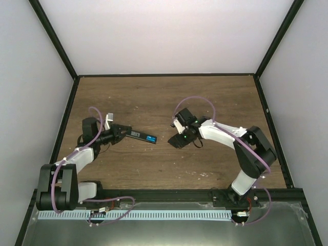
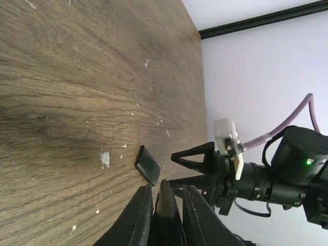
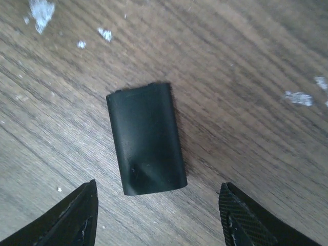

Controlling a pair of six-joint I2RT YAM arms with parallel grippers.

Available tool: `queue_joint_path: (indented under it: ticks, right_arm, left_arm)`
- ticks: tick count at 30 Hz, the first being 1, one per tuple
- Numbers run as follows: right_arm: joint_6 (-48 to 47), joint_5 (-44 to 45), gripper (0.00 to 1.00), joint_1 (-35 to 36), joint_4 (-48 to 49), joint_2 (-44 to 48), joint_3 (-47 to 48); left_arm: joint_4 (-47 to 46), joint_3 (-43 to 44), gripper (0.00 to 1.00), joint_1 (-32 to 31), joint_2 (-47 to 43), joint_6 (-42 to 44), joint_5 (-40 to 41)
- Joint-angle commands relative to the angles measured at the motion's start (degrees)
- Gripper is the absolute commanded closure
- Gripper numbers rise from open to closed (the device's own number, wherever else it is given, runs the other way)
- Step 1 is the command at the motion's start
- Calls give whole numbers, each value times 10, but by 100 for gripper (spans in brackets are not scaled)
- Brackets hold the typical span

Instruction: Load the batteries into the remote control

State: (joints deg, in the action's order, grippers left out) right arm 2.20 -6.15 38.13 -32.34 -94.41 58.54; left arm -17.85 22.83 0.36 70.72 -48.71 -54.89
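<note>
The remote control [image 1: 139, 135] is a slim black bar pointing right, with the blue batteries [image 1: 150, 138] showing in its bay near the right end. My left gripper [image 1: 124, 131] is shut on the remote's left end; in the left wrist view its fingers [image 2: 137, 215] clamp the remote [image 2: 166, 207] edge-on. My right gripper [image 1: 176, 139] is open, just right of the remote's tip. In the right wrist view the short black cover piece [image 3: 146, 138] lies flat on the wood, just ahead of the open right gripper [image 3: 158, 188], untouched.
The cover piece [image 2: 148, 165] also shows in the left wrist view, lying just beyond the remote's tip, with the right gripper [image 2: 180, 168] close behind it. The wooden table [image 1: 154, 97] has white scuffs. Black frame rails and white walls enclose it.
</note>
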Motion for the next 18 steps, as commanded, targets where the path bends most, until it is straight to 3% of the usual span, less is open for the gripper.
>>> queue_joint_path:
  ticks: [1, 18]
  right_arm:
    - [-32, 32, 43, 21, -1, -23, 14]
    - [-54, 36, 42, 28, -23, -72, 38]
  left_arm:
    - [-16, -6, 100, 2, -2, 11, 3]
    - [-46, -18, 100, 2, -4, -3, 13]
